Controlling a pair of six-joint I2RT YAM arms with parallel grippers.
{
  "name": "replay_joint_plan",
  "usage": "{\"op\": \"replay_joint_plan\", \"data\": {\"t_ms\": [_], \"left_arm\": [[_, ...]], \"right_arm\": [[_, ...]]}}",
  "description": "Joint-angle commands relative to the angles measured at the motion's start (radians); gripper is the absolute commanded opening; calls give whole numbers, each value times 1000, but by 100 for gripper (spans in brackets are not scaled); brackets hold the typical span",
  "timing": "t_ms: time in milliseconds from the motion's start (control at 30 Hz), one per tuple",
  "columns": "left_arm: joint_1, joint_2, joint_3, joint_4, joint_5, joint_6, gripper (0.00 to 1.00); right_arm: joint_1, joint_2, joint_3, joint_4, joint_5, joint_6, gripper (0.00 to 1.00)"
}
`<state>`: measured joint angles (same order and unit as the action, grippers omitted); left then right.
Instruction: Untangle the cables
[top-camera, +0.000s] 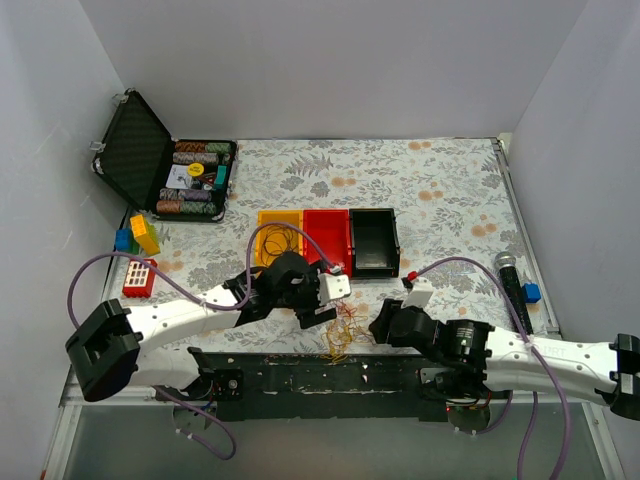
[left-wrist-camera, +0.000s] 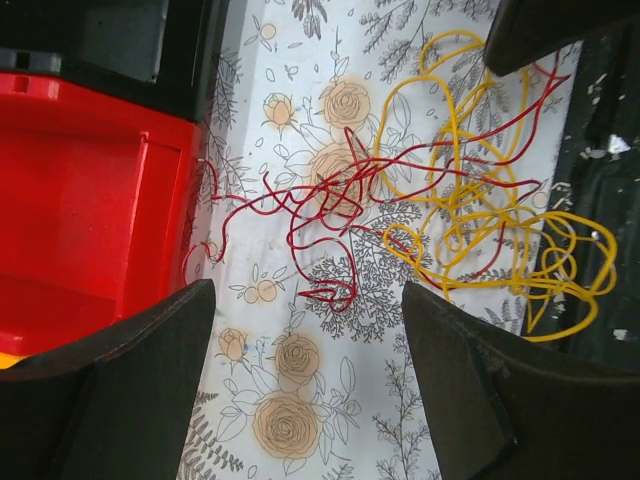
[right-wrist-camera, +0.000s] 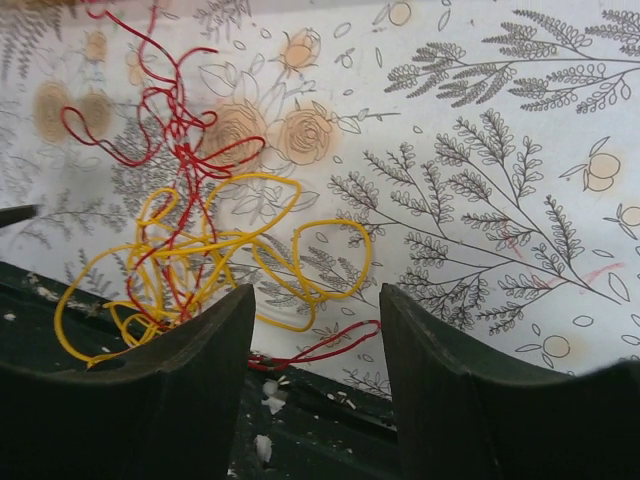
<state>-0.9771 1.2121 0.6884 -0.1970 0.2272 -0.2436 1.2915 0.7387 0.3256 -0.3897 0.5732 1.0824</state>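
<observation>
A: Cables (top-camera: 340, 335) are found tangled at the bench's (top-camera: 450, 190) near edge; left pincer (left-wrist-camera: 307, 300) and right pincer (right-wrist-camera: 315, 300) are spread, nothing held
B: Risk noted: the knot may be tightened if both colours are pinched together

Floral-covered bench (top-camera: 450, 190). On it: cables (top-camera: 342, 335) tangled at near edge; yellow bin (top-camera: 262, 216), red bin (top-camera: 327, 213), black bin (top-camera: 374, 213) side by side; open case (top-camera: 133, 152) far-left; microphone (top-camera: 512, 280) right.

No text, label, brand or number is legible in any view. A white card (top-camera: 178, 177) in the black case (top-camera: 135, 150), at 10 o'clock on the table (top-camera: 450, 190), bears marks too small to read.
</observation>
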Motion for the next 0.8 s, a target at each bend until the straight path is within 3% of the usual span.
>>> {"op": "replay_joint_plan", "data": {"t_ms": [0,300,500,567,767], "left_arm": [[0,26,-59,175,-26,70,75],[6,121,-78,240,-57,6,76],[11,130,-58,98,69,52,64],[11,118,-59,76,83,58,53],[54,69,-82,68,80,66,2]], "right_arm": [[6,-99,-5,11,19,24,60],[5,-180,9,-63,21,27,59],[5,-183,26,-58,19,4,59],[6,-179,62,-87,30,-10,59],[5,-159,167,-146,39,-58,57]]}}
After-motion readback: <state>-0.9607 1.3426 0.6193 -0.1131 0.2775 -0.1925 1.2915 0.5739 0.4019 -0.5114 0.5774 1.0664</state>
